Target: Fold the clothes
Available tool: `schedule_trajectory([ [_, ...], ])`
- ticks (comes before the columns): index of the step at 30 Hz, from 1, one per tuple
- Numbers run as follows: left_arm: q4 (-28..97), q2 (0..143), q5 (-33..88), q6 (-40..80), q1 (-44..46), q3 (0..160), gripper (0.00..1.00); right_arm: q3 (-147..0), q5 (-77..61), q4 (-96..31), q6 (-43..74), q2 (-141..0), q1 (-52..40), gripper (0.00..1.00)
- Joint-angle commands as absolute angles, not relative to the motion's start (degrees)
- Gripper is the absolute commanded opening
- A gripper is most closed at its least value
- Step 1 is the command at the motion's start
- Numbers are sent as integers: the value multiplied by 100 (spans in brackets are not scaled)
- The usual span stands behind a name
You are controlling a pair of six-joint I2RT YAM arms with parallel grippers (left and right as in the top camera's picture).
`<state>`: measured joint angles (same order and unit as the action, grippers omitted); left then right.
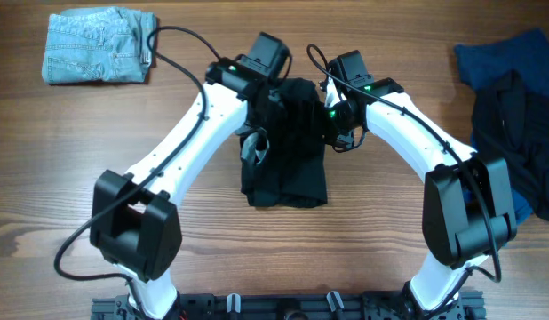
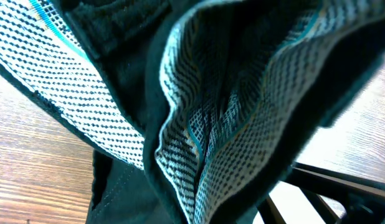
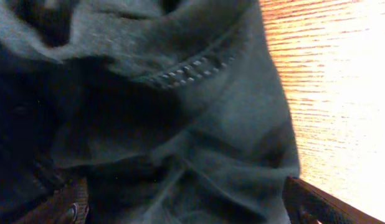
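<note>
The black shorts (image 1: 288,151) lie bunched in the middle of the table, and both arms reach in over their far end. My left gripper (image 1: 261,111) is shut on the shorts. In the left wrist view the black cloth and its white dotted mesh lining (image 2: 230,124) hang right against the lens and hide the fingers. My right gripper (image 3: 186,208) stands open at the shorts' right edge. Its fingers (image 3: 311,202) are spread wide with a stitched fold of black fabric (image 3: 180,124) lying between them.
Folded pale-blue denim shorts (image 1: 99,44) lie at the far left corner. A heap of dark blue and black garments (image 1: 514,107) covers the right edge. Bare wooden table (image 1: 61,151) surrounds the shorts, and a black cable (image 1: 181,67) loops over the left arm.
</note>
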<state>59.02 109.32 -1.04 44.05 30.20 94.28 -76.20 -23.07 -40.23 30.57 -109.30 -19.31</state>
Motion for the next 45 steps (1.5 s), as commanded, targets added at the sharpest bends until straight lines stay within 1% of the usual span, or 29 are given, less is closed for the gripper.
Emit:
schedule_trajectory([
  [1,5894,11306,-242,4700,3146,9548,5,-7564,-2187,-4082,3015,-10973,-1785,100],
  [7,5865,11511,-246,4890,3275,9548,4,-7564,-2187,-4204,2862,-10973,-1531,100],
  [13,5577,11548,-272,5063,3520,9548,4,-7564,-2252,-4272,2753,-10973,-1455,100],
  [18,5583,11712,-596,5474,3688,9548,4,-7564,-2231,-4287,2759,-10971,-1413,100],
  [22,5813,11867,-1098,5754,3723,9548,4,-7564,-2298,-4379,2766,-10971,-1114,100],
  [24,5795,11885,-1120,5758,3723,9548,4,-7564,-2477,-4386,2561,-10971,-1009,100],
  [31,5780,11885,-1168,5920,3898,9548,4,-7577,-2714,-4416,2567,-10971,-685,99],
  [33,5695,11887,-1164,5922,3979,9548,5,-7579,-2880,-4440,2558,-10971,-506,100],
  [35,5564,11887,-1162,5920,4075,9548,13,-7579,-3046,-4469,2469,-10971,-377,100],
  [38,5393,11887,-1164,5924,4241,9548,13,-7579,-3118,-4578,2206,-10971,-325,100],
  [43,5201,11900,-1168,5922,4532,9548,13,-7579,-2919,-4720,2137,-10971,-327,100],
  [45,5168,11911,-1166,5920,4622,9548,14,-7579,-2921,-4733,2139,-10971,-325,100],
])
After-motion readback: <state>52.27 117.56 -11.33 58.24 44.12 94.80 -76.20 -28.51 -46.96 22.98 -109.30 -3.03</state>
